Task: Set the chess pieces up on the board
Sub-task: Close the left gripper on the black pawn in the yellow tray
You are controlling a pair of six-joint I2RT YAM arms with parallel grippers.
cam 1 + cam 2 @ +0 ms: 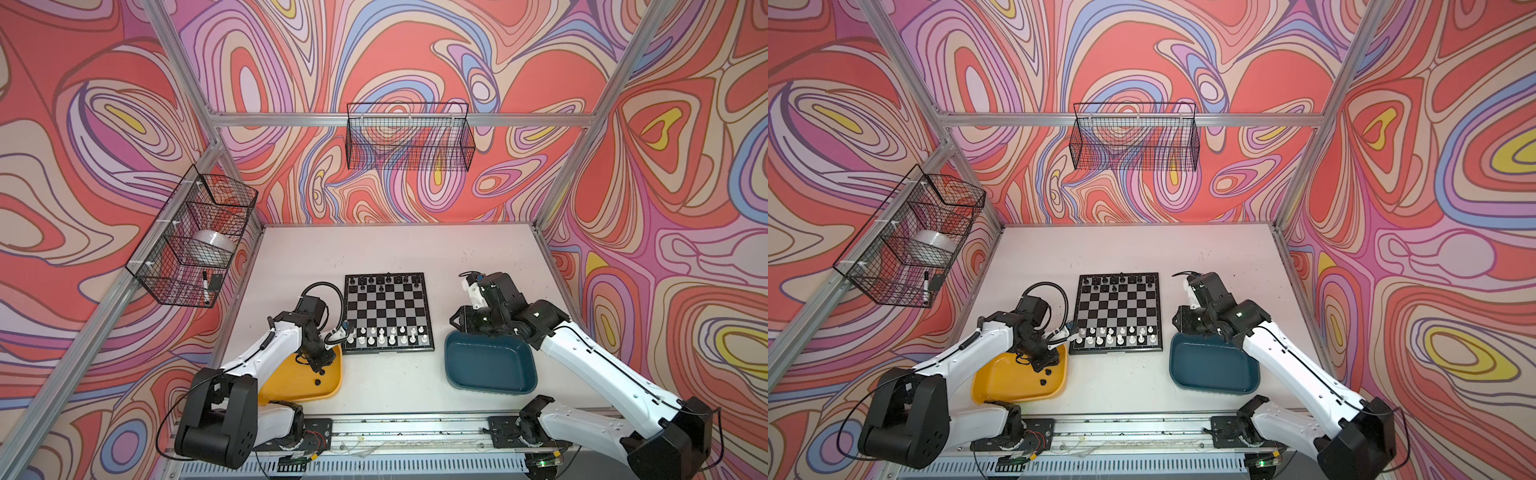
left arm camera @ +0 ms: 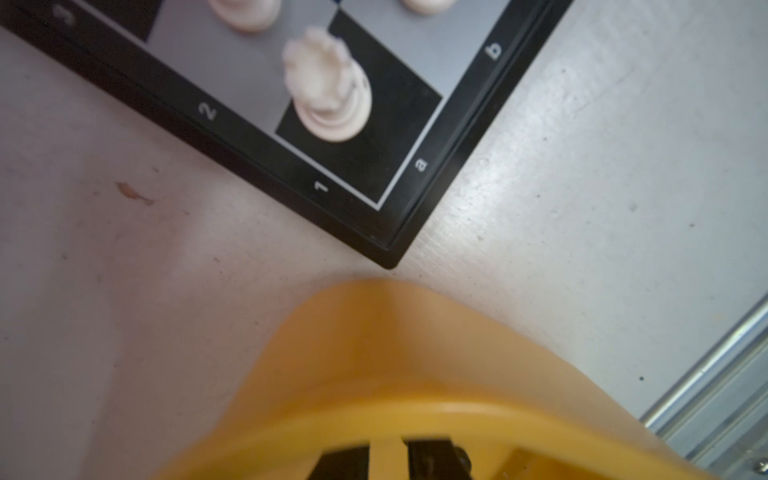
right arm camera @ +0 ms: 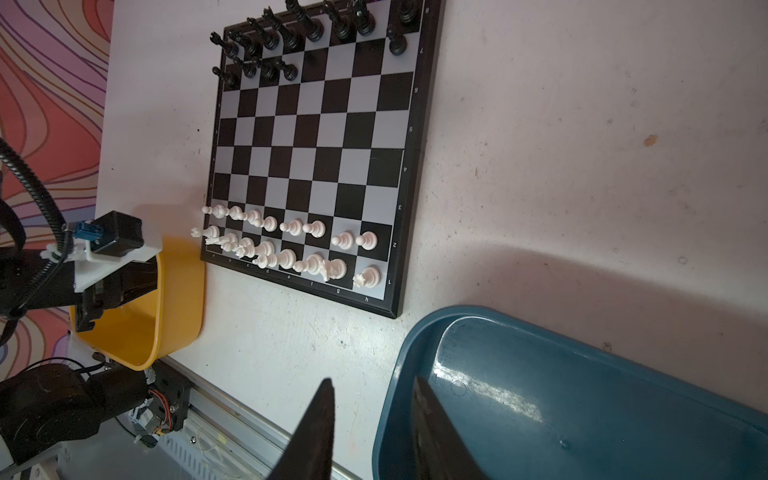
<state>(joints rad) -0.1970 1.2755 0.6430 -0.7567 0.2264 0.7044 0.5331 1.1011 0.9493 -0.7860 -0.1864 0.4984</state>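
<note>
The board [image 1: 388,309] [image 1: 1119,311] lies mid-table. Black chess pieces [image 1: 384,282] [image 3: 291,37] stand in its two far rows, the second only partly filled. White pieces [image 1: 386,336] [image 3: 291,245] fill the two near rows. A white rook [image 2: 328,87] stands on the corner square by the yellow tray [image 1: 299,382] [image 2: 395,353]. My left gripper [image 1: 321,366] [image 2: 387,442] reaches down into that tray, its jaws a narrow gap apart with only yellow showing between. Loose black pieces [image 1: 1043,381] lie in the tray nearby. My right gripper [image 1: 455,322] [image 3: 372,380] hangs open over the teal tray's rim, holding nothing.
The teal tray [image 1: 490,365] [image 3: 582,415] sits right of the board. Wire baskets hang on the back wall [image 1: 407,137] and the left wall [image 1: 195,237]. A metal rail [image 1: 395,428] runs along the table's front edge.
</note>
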